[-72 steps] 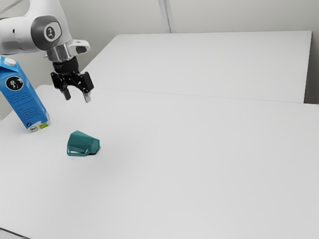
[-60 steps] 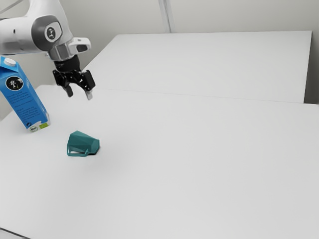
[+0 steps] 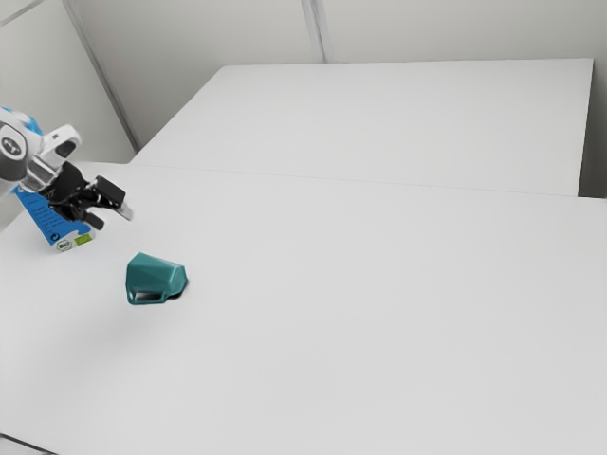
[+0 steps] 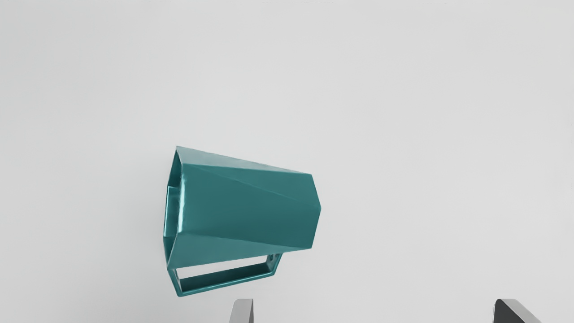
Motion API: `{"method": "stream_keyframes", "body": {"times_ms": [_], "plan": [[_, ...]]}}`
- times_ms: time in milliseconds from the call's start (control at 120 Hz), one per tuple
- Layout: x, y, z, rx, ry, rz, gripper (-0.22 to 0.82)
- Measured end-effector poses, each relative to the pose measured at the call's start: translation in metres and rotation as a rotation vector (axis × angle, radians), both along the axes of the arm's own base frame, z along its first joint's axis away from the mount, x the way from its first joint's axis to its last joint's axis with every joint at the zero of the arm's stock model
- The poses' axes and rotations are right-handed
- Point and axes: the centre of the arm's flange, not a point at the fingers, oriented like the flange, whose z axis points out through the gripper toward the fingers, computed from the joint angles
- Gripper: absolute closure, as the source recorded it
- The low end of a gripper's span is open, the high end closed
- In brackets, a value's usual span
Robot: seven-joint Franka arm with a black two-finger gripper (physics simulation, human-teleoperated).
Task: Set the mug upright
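Gripper (image 3: 112,219) over table (image 3: 379,303), fingers (image 4: 243,312) spread wide; mug (image 4: 246,206) lies on its side, handle (image 4: 228,278) toward fingers; carton (image 3: 59,229) partly behind arm (image 3: 11,166)

Deep teal on the faceted mug (image 3: 156,275), between eight and nine o'clock in the exterior view, with a paler teal facet and whitish glints along the rim; matching teal on its handle (image 4: 226,277); bright blue on the drinks carton (image 3: 43,216) at nine, with small dark lettering and a white-and-green patch; black on the two-finger gripper (image 3: 113,219), with light grey at one fingertip; white and grey on the Franka arm (image 3: 33,142), with a round emblem; plain off-white on the tabletop (image 3: 332,332).
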Motion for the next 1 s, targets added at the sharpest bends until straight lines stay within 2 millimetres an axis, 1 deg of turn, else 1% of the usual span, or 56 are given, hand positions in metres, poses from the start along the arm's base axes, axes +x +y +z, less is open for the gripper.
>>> {"method": "stream_keyframes", "body": {"times_ms": [67, 133, 208, 258, 383, 442, 575, 700, 867, 1000], "plan": [[-0.014, 0.02, -0.016, -0.068, -0.055, 0.025, 0.02], [-0.027, 0.037, -0.031, -0.099, -0.094, 0.024, 0.02], [-0.033, 0.052, -0.054, -0.111, -0.113, -0.001, 0.02], [-0.034, 0.058, -0.069, -0.113, -0.126, -0.026, 0.02], [-0.033, 0.063, -0.097, -0.098, -0.154, -0.121, 0.02], [-0.033, 0.063, -0.105, -0.086, -0.168, -0.169, 0.02], [-0.032, 0.061, -0.117, -0.055, -0.203, -0.274, 0.03], [-0.033, 0.067, -0.143, -0.057, -0.227, -0.32, 0.03], [-0.044, 0.085, -0.158, -0.034, -0.281, -0.352, 0.03], [-0.039, 0.086, -0.172, -0.03, -0.323, -0.402, 0.03]]}}
